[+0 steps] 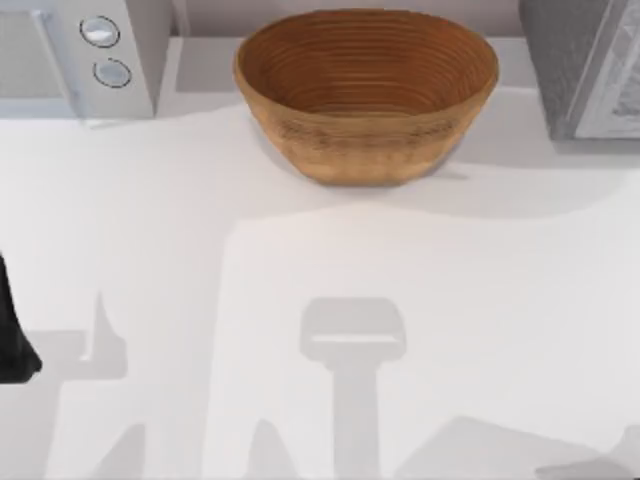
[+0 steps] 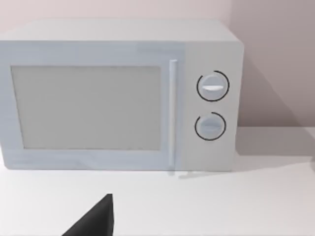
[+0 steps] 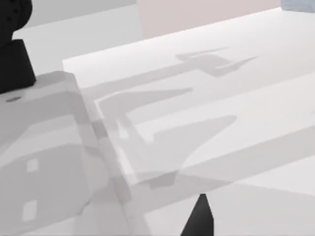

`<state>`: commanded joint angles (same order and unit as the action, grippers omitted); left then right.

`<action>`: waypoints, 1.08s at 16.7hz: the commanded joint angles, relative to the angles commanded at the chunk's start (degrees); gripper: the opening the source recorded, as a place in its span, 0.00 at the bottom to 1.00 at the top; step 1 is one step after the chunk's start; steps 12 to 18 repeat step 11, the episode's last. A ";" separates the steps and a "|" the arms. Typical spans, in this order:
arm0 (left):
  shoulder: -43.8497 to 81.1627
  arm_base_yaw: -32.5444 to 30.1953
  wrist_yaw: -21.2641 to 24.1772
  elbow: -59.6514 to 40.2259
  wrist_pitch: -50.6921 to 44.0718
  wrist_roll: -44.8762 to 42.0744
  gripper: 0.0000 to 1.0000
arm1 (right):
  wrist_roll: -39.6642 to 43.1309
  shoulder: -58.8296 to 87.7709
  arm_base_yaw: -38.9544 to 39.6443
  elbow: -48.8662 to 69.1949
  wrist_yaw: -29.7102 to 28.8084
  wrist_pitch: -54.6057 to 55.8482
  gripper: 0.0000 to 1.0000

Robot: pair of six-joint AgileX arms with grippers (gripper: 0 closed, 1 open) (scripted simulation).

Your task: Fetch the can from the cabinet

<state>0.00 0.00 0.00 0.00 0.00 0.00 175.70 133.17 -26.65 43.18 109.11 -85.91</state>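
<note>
No can is to be found on the bench [image 1: 400, 250] or in the wicker basket [image 1: 365, 95], so the fetch can't be called done from what's shown. Where the can sits can't be told; at a guess it's kept inside the grey cabinet [image 1: 585, 65] at the back right corner, and whether that door is open can't be made out either. The left arm [image 1: 12, 335] is parked at the left edge, with its left hand [image 2: 93, 221] pointed at the microwave [image 2: 118, 96]. The right hand [image 3: 201, 219] is held low over the bench. Open or closed can't be told for either hand, and nothing is seen gripped. Reaching in, grabbing and bringing out are all judged to be left.
</note>
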 joint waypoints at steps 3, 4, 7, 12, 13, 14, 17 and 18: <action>0.00 0.00 0.00 0.00 0.00 0.00 1.00 | 0.00 0.00 0.00 0.00 0.00 0.00 0.83; 0.00 0.00 0.00 0.00 0.00 0.00 1.00 | 0.00 0.00 0.00 0.00 0.00 0.00 0.90; 0.00 0.00 0.00 0.00 0.00 0.00 1.00 | 0.00 0.00 0.00 0.00 0.00 0.00 1.00; 0.00 0.00 0.00 0.00 0.00 0.00 1.00 | 0.00 0.00 0.00 0.00 0.00 0.00 1.00; 0.00 0.00 0.00 0.00 0.00 0.00 1.00 | 0.00 0.00 0.00 0.00 0.00 0.00 1.00; 0.00 0.00 0.00 0.00 0.00 0.00 1.00 | 0.00 0.00 0.00 0.00 0.00 0.00 1.00; 0.00 0.00 0.00 0.00 0.00 0.00 1.00 | 0.00 0.00 0.00 0.00 0.00 0.00 1.00; 0.00 0.00 0.00 0.00 0.00 0.00 1.00 | 0.00 0.00 0.00 0.00 0.00 0.00 1.00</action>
